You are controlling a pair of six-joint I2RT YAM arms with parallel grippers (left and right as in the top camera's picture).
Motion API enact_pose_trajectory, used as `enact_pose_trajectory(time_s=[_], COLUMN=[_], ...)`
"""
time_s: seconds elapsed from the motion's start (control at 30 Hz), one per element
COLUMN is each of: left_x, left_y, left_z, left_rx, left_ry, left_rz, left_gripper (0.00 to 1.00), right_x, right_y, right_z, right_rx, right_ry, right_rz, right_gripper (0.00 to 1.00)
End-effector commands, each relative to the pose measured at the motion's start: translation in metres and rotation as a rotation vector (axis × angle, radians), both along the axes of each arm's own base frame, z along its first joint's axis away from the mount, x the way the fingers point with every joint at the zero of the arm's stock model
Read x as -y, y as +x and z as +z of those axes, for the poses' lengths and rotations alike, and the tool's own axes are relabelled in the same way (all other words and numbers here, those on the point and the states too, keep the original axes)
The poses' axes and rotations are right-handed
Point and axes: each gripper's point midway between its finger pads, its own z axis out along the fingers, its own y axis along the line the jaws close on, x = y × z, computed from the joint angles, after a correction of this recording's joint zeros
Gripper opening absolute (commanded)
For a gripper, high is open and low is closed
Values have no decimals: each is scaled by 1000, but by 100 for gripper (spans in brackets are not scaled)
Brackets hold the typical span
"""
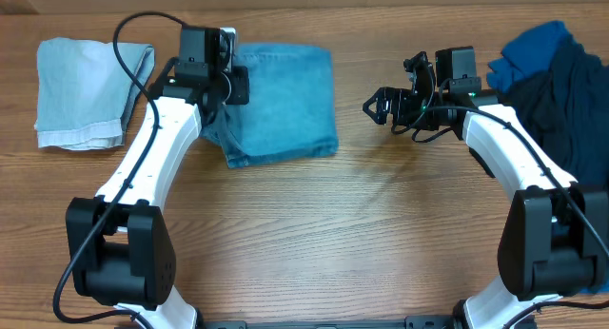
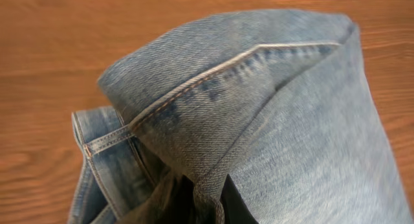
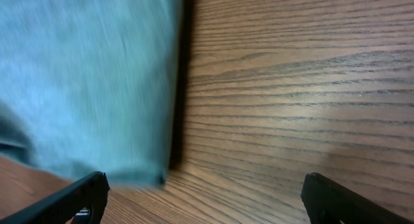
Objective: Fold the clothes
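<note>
Wood-grain counter [image 1: 362, 234], nothing else in the background. Jeans [image 1: 285, 101] lie left of centre, folded into a rough rectangle, with the left edge bunched.

The left tool [image 1: 226, 82] sits on that left edge. In the wrist view denim fills the frame and a seamed fold rises toward the lens, with dark finger slivers on either side of the cloth at the bottom. It reads as pinching the jeans, likely to lift or drag that edge and square the fold.

The right tool [image 1: 379, 106] is spread wide over bare counter just beside the jeans' right edge, holding nothing. It is probably staged to pin or grab that side.

A paler denim piece [image 1: 84, 91] lies folded at far left, so it looks done. A heap of blue and dark garments [image 1: 547, 82] at far right is unfolded and waiting.
</note>
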Motion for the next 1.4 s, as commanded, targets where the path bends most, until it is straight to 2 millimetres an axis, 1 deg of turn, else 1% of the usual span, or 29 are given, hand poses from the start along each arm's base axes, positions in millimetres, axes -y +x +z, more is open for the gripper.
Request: enact_pose_trajectory(time_s=[0.0,0.03,0.07,0.13,0.17,0.2,0.23,0.27,0.3,0.33,0.37,0.4,0.43,0.47,0.53,0.63,0.67,0.7,0.77,0.8,0.87,0.9,0.93,0.97,1.03,1.17,1.27,1.3,1.37], left_x=[-28,-28,-28,-34,-48,-59,-61,-60,-60,-58,-58,-59,-63,-66,-74,-86,-87,-79,-75,-76,-77,-78,-75,-71,-68,-78,-106,-118,-129], left_y=[15,14,9,1,-3,-5,-6,-3,3,11,15,16,14,10,-2,-13,-21,-27,-30,-31,-31,-29,-26,-24,-18,-7,-1,-1,-2], left_z=[-21,-43,-73,-109,-116,-118,-114,-100,-77,-42,-15,23,30,25,-2,-28,-41,-52,-60,-65,-71,-74,-81,-90,-97,-91,-85,-83,-83], left_rx=[0,-46,-119,-213,-240,-250,-254,-245,-215,-156,-105,-25,-14,-47,-139,-182,-201,-204,-190,-186,-178,-174,-174,-186,-171,-115,-68,-53,-52], left_ry=[151,162,169,182,210,240,247,243,227,204,192,182,176,141,-2,-151,-190,-257,-306,-304,-304,-308,-336,-365,-388,-379,-385,-406,-411], left_rz=[-10,-20,-25,16,113,172,179,181,201,220,224,224,217,207,191,146,121,54,25,28,30,30,15,8,-8,0,52,71,93], left_gripper=[4,4,4,4,32,78,100,100,100,100,100,100,100,100,100,100,100,100,100,100,100,100,100,100,100,100,100,100,100], right_x=[-1,-1,-1,-1,-1,-1,-1,-1,-1,-1,-1,-1,-1,-1,-1,-1,-1,-1,-4,-13,-24,-33,-38,-42,-54,-55,-60,-64,-70], right_y=[0,-2,-3,-5,-5,-5,-5,-5,-5,-5,-5,-5,-5,-5,-5,-5,-5,-5,-6,-7,-4,0,11,20,32,44,48,51,58], right_z=[3,2,1,0,0,0,0,0,0,0,0,0,0,0,0,0,0,0,1,7,12,17,21,25,28,4,-22,-27,-35], right_rx=[5,-6,-10,-19,-20,-19,-20,-20,-20,-20,-20,-20,-20,-20,-19,-20,-20,-21,-20,-9,35,68,97,133,183,129,86,80,69], right_ry=[7,6,6,5,5,5,5,5,6,6,5,6,6,6,6,5,5,5,19,67,76,82,74,64,76,102,111,119,133], right_rz=[10,10,10,10,10,10,10,10,11,11,10,11,11,11,11,11,11,11,20,56,95,108,58,33,22,-58,-70,-78,-88], right_gripper=[100,100,100,100,100,100,100,100,100,100,100,100,100,100,100,100,100,100,100,98,77,44,10,4,4,4,4,4,4])
